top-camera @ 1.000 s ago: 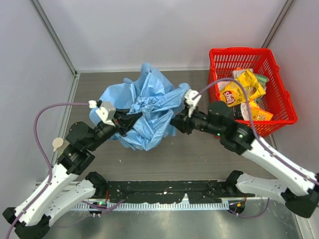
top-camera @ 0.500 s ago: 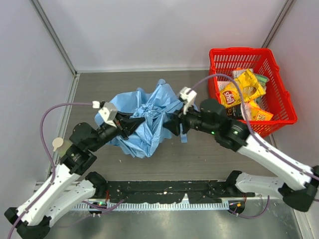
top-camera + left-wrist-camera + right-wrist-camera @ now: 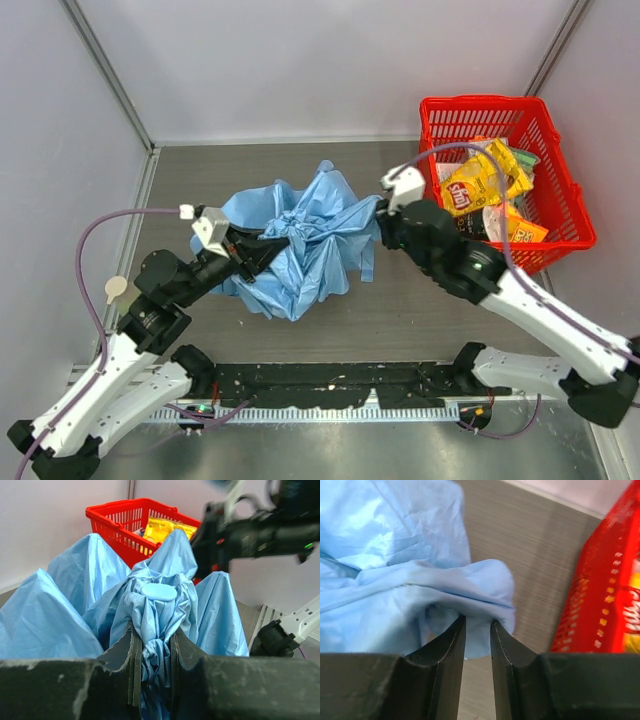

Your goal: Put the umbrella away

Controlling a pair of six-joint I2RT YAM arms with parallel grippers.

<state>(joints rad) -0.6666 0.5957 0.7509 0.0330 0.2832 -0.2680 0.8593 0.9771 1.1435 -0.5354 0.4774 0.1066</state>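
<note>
Crumpled sky-blue fabric umbrella [image 3: 300,250] sits mid-way across the grey tabletop [image 3: 420,320], left gripper [image 3: 152,647] jaws narrow, clamped on bunched canopy by the cap to anchor it, right gripper [image 3: 477,626] jaws narrow, pinching an edge fold, probably to gather fabric inward.

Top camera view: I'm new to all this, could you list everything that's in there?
umbrella: one, light blue, crumpled mid-table between both hands
basket: one, red, far right of the table
snack bags: several, mostly yellow and orange, inside the basket
table: one, grey-brown, under everything
left arm: one, white and black, near left
right arm: one, white and black, near right
left hand: one, black, clamped on umbrella fabric
right hand: one, black, pinching the umbrella's fabric edge
</note>
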